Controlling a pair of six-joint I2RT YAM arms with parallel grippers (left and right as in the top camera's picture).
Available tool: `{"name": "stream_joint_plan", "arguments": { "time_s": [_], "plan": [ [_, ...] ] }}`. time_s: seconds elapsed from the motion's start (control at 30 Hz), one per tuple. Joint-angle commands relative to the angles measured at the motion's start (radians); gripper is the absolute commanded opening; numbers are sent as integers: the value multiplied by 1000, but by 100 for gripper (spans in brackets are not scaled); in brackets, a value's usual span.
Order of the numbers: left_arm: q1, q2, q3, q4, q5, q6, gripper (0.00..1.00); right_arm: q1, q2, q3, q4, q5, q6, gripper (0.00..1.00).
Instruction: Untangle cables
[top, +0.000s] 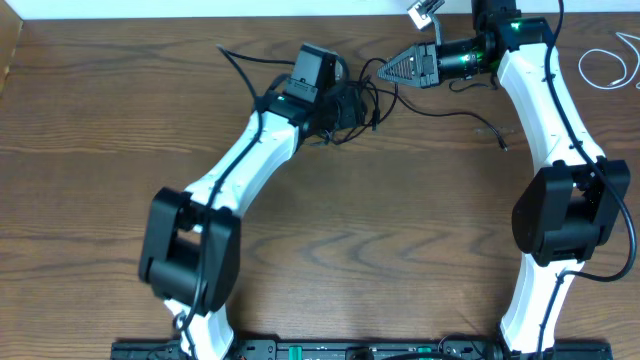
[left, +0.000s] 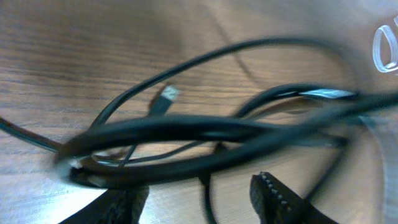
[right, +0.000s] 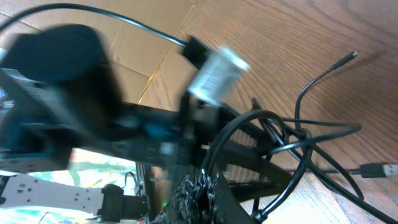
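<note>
— Where's the thin black flexible cable (left: 186, 127)?
— Tangled on the brown wooden desk (top: 400, 220), crossing just ahead of the left jaws (apart, gripping nothing); the right jaws pinch one loop.

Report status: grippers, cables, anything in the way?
Left gripper open at the black cable tangle. Right gripper shut on a loop of it. White cable apart, far right. Nothing else blocking.

counter (top: 400, 250): brown wood grain, matt, smooth | black cable (left: 205, 127): glossy plastic sheath | plug (left: 166, 94): shiny metal tip | arm shell (top: 250, 150): white glossy plastic | left gripper (left: 199, 205) fingers (left: 280, 198): black, toothed, matt
</note>
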Motion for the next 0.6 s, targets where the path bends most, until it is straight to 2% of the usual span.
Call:
{"name": "stream_joint_plan", "arguments": {
  "time_s": [0.0,0.13,0.23,0.3,0.43,0.57],
  "plan": [
    [-5,78,7,0,8,-11,48,0,-41,-1,0,-43,-11,1],
    [-2,91,7,-48,-34,4,26,-33,-41,-1,1,-12,-10,1],
    [6,68,7,-98,-98,4,12,-68,-41,-1,3,101,43,1],
    [12,43,7,-124,-129,19,8,-93,-41,-1,3,222,93,1],
    [26,-23,7,-145,-143,77,8,-129,-41,-1,2,477,180,1],
    [29,-112,7,-169,-225,95,8,-138,-41,-1,-13,782,259,1]
  ]
}}
